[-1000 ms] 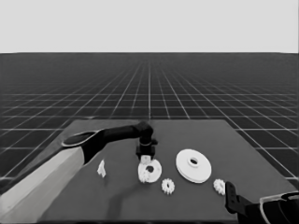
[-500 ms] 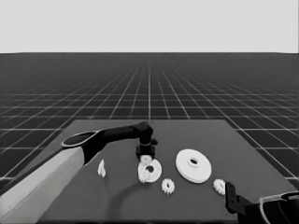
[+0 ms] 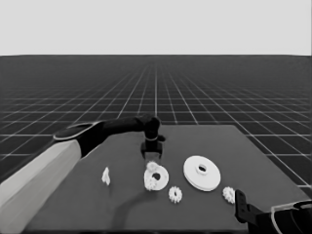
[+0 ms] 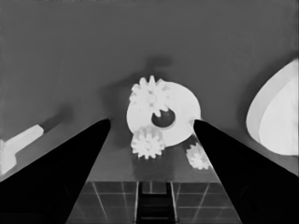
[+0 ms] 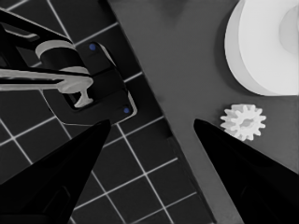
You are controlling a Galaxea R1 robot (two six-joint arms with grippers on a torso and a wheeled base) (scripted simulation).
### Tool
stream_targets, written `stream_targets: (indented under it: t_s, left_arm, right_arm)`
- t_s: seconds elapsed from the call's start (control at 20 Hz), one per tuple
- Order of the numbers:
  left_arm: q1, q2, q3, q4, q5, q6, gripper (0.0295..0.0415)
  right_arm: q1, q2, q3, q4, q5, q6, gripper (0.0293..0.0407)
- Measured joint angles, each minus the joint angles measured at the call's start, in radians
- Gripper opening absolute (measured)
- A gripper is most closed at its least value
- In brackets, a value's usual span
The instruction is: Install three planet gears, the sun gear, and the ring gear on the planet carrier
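Note:
My left gripper (image 3: 151, 158) hangs open just above the far side of the planet carrier (image 3: 162, 178), the smaller round part, holding nothing. In the left wrist view the left gripper (image 4: 151, 121) frames the carrier (image 4: 187, 112). One planet gear (image 4: 150, 95) lies on the carrier beside its hole. A second gear (image 4: 147, 142) sits at its rim. A third gear (image 3: 175, 194) lies loose on the table just in front. The ring gear (image 3: 201, 172), the larger round part, lies to the right. My right gripper (image 5: 152, 121) is parked open at the table's near right corner.
A fourth gear (image 3: 228, 194) lies near the front right edge, close to the parked right gripper (image 3: 242, 207), and it shows large as a gear (image 5: 243, 121) in the right wrist view. A thin white piece (image 3: 106, 176) lies left of the carrier. The left arm's pale forearm (image 3: 39, 180) fills the lower left.
The left gripper has opened, let go of a gear and risen off the smaller round part, the parts lie where they were, and the right arm has not moved.

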Motion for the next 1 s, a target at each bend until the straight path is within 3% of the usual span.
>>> stream_targets:
  t_s: [0.1, 0.15, 0.2, 0.25, 0.35, 0.6, 0.65, 0.7, 0.8, 1.0]
  left_arm:
    - [-0.001, 0.000, 0.000, -0.001, 0.000, 0.000, 0.0385]
    - [-0.079, -0.266, 0.462, 0.066, -0.336, 0.481, 0.0408]
    - [-0.180, -0.654, 0.874, 0.107, -0.542, 0.912, 0.0414]
    - [-0.241, -0.942, 1.114, 0.131, -0.662, 1.172, 0.0400]
    - [-0.294, -1.196, 1.344, 0.153, -0.774, 1.414, 0.0388]
    - [-0.320, -1.313, 1.457, 0.164, -0.830, 1.534, 0.0385]
    - [-0.321, -1.317, 1.460, 0.165, -0.832, 1.538, 0.0385]
    - [-0.321, -1.319, 1.462, 0.165, -0.833, 1.540, 0.0385]
    - [-0.322, -1.321, 1.464, 0.165, -0.834, 1.542, 0.0385]
    - [-0.322, -1.321, 1.465, 0.165, -0.834, 1.543, 0.0385]
  right_arm:
    - [0.000, 0.000, 0.000, 0.000, 0.000, 0.000, 0.0385]
    - [0.000, 0.000, 0.000, 0.000, 0.000, 0.000, 0.0385]
    - [0.000, 0.000, 0.000, 0.000, 0.000, 0.000, 0.0385]
    - [0.000, 0.000, 0.000, 0.000, 0.000, 0.000, 0.0385]
    - [0.000, 0.000, 0.000, 0.000, 0.000, 0.000, 0.0385]
    - [0.000, 0.000, 0.000, 0.000, 0.000, 0.000, 0.0385]
    - [0.199, 0.051, -0.169, 0.250, -0.087, 0.319, 0.0396]
    - [0.275, 0.116, -0.327, 0.366, -0.160, 0.489, 0.0393]
    - [0.312, 0.202, -0.511, 0.456, -0.232, 0.631, 0.0387]
    - [0.320, 0.252, -0.615, 0.496, -0.266, 0.689, 0.0385]
